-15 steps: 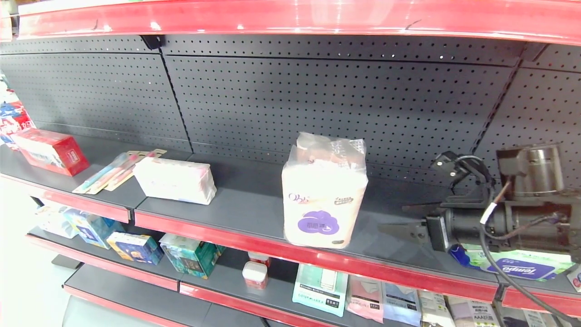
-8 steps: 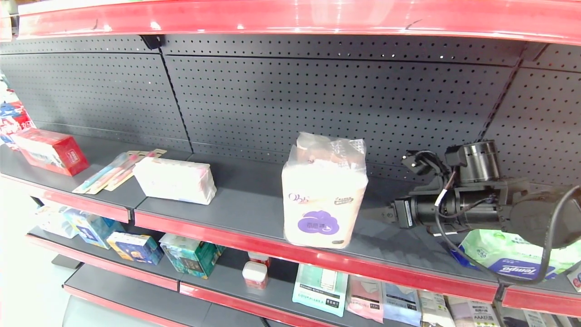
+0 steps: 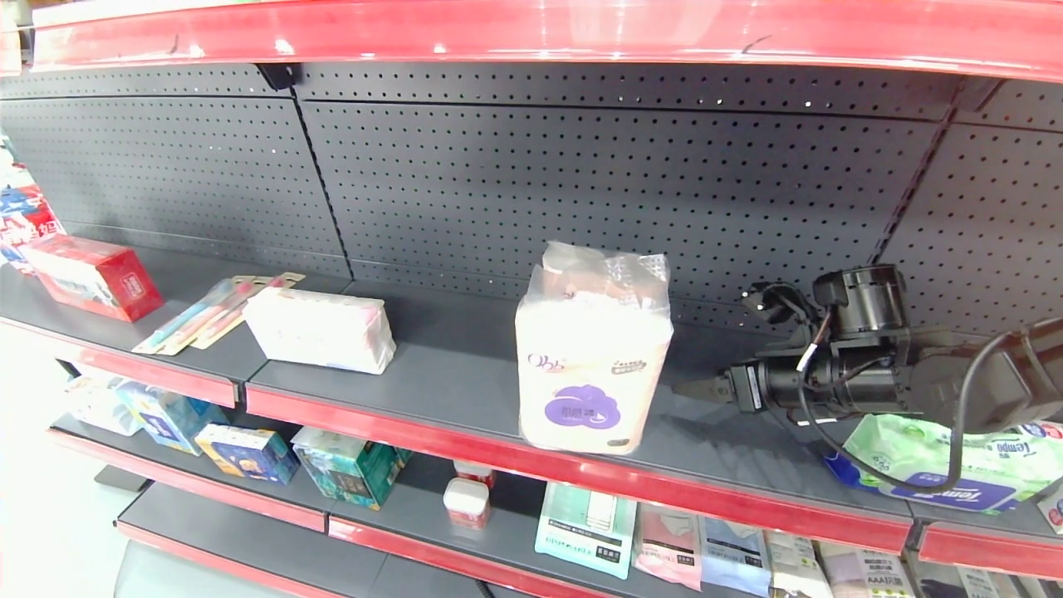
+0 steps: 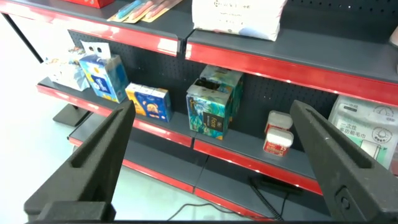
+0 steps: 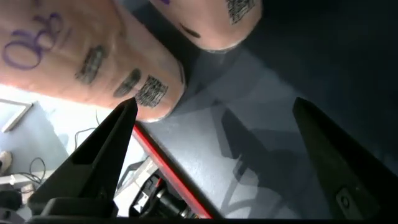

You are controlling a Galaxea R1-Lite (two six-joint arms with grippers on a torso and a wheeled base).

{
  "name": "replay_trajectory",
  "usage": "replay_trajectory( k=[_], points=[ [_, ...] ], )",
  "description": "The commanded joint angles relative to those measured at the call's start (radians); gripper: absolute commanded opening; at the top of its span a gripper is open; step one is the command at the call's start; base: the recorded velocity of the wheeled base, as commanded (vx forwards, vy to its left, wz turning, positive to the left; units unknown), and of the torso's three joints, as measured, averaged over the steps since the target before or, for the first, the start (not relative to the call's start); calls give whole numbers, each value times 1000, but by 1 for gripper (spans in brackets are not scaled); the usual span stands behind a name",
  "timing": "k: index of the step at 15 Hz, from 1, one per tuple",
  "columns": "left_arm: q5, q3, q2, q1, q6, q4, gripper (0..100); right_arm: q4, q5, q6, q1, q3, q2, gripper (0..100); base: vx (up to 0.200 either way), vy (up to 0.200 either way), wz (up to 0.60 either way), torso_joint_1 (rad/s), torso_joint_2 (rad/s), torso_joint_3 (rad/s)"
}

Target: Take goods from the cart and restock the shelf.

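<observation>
right now the pack of tissue rolls (image 3: 591,357) stands upright on the middle shelf (image 3: 448,365), close to its red front edge and well apart from the other goods. the right gripper (image 3: 685,387) lies level just above the shelf board, on the pack's right side, its tips pointing at the pack and just beside it; whether they touch it cannot be told. seen from the right wrist, this gripper (image 5: 216,102) has its fingers spread wide with nothing between them, and the pack's lower end (image 5: 93,56) sits just past one fingertip. the left gripper (image 4: 211,106) is also spread wide and empty, facing the lower shelves where a blue box (image 4: 102,78), a dark green box (image 4: 214,102) and a small red and white jar (image 4: 278,132) stand. further left on the middle shelf lie a flat white pack (image 3: 320,330), some toothbrushes (image 3: 212,311) and a red box (image 3: 93,276). a green and white packet (image 3: 955,461) lies under the right arm.
</observation>
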Motion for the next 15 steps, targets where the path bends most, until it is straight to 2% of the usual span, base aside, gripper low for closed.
replay_trajectory(
  k=[1, 8, 12, 15],
  points=[
    [0, 0, 2, 1, 0, 0, 100, 0, -1, 11, 0, -30, 36, 100, 0, 0, 0, 0, 0, 0],
    [0, 0, 2, 1, 0, 0, 100, 0, -9, 17, 7, -74, 105, 100, 0, 0, 0, 0, 0, 0],
    [0, 0, 2, 1, 0, 0, 100, 1, -52, 101, 36, -117, 122, 100, 0, 0, 0, 0, 0, 0],
    [0, 0, 2, 1, 0, 0, 100, 3, -52, 103, 50, -111, 125, 100, 0, 0, 0, 0, 0, 0]
  ],
)
